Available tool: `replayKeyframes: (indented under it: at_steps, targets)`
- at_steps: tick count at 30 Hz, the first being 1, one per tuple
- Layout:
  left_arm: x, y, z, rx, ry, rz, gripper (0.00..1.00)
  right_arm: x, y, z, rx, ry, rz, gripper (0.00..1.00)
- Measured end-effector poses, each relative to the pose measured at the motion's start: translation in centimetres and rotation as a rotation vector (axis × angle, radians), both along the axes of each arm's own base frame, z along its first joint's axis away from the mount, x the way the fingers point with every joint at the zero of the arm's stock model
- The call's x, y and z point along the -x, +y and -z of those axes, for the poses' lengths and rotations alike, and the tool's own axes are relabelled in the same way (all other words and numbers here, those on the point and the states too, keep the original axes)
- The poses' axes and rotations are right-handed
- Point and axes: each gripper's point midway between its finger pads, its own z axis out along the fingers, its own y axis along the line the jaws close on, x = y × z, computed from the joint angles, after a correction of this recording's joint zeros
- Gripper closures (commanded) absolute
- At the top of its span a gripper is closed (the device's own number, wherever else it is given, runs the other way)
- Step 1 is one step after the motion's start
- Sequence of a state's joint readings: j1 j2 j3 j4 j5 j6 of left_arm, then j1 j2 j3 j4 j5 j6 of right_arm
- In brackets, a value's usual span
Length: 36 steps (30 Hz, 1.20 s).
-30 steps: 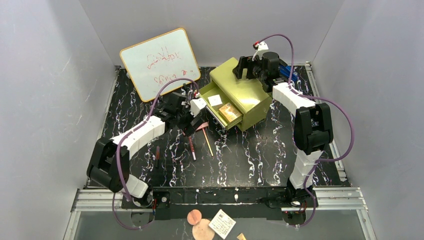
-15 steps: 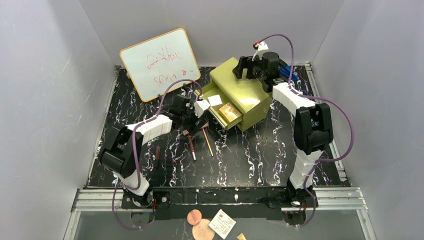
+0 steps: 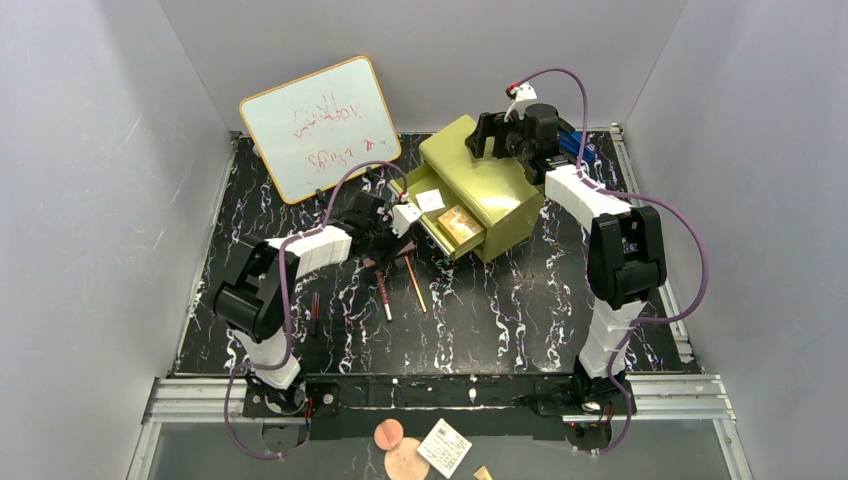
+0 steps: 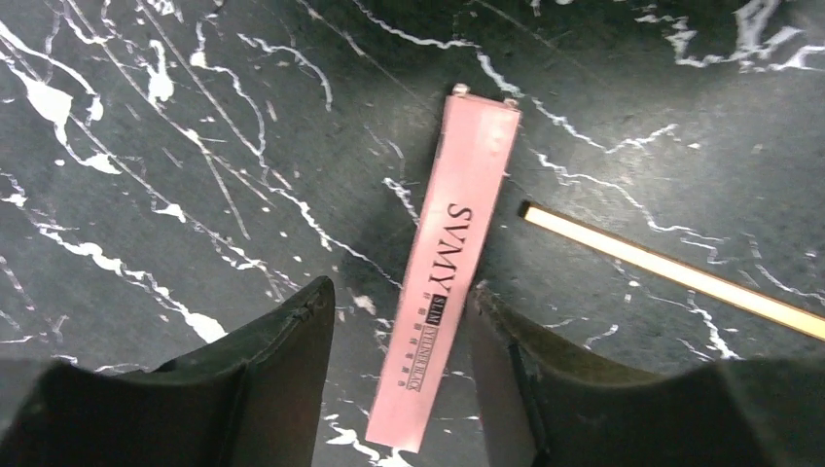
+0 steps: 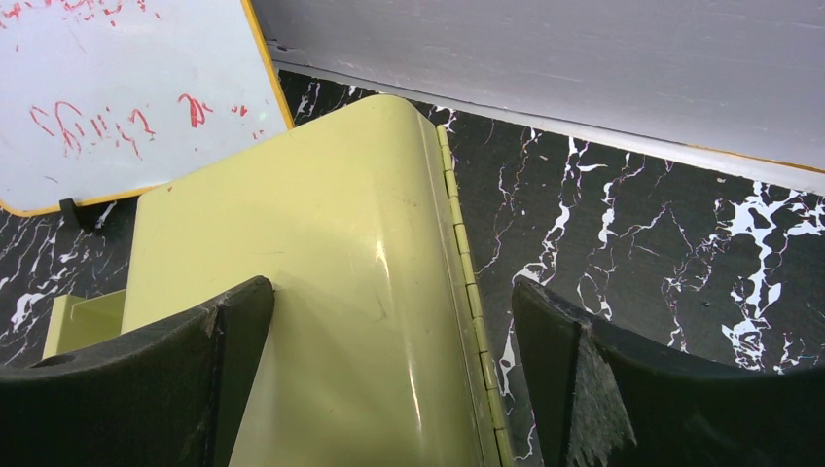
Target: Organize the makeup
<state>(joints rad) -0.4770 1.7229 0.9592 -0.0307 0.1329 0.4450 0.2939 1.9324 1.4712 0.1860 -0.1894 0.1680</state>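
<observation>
Left hand [image 4: 399, 289] has half-closed astride the thin pink case [image 4: 449, 253], which lies flat on the counter [image 4: 146, 146] at 8 o'clock from the drawer chest [image 3: 490, 190] (nothing clamped yet). Probably light, stiff and slick: pinch its long edges mid-length.

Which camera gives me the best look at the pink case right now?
Left wrist: the pink case lies almost whole, lettering readable, between the left gripper's fingers. Top external shows only a pink sliver beside that gripper. Right wrist doesn't show it.
</observation>
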Motion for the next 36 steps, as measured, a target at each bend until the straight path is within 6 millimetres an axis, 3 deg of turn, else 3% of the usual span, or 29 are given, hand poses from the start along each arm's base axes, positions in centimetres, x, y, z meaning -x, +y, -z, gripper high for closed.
replayKeyframes:
  at_steps: [1, 2, 3, 14, 20, 23, 30, 36]
  targets:
    - [-0.2, 0.0, 0.0, -0.004, -0.003, -0.009, 0.83, 0.0, 0.0, 0.0, 0.000, 0.000, 0.000, 0.01]
    - [-0.5, 0.1, 0.0, -0.012, -0.004, -0.020, 0.95, 0.0, 0.0, 0.0, 0.000, 0.000, 0.000, 0.01]
    - [-0.7, 0.3, 0.1, -0.019, -0.003, -0.033, 1.00, 0.0, 0.0, 0.0, 0.000, 0.000, 0.000, 0.01]
    - [-2.6, 2.5, -0.5, -0.118, -0.041, -0.142, 1.00, 0.0, 0.0, 0.0, 0.000, 0.000, 0.000, 0.01]
    - [-2.7, 4.4, -2.4, -0.194, -0.086, -0.185, 1.00, 0.0, 0.0, 0.0, 0.000, -0.001, 0.000, 0.01]
    - [-2.8, 5.0, -4.6, -0.203, -0.131, -0.201, 1.00, 0.0, 0.0, 0.0, 0.000, -0.001, 0.000, 0.01]
    - [-2.8, 5.3, -13.1, -0.130, -0.310, -0.203, 1.00, 0.0, 0.0, 0.0, 0.000, -0.001, 0.000, 0.01]
    - [-5.2, 3.9, -20.8, 0.026, -0.402, -0.323, 1.00, 0.0, 0.0, -0.1, -0.001, -0.002, 0.000, 0.01]
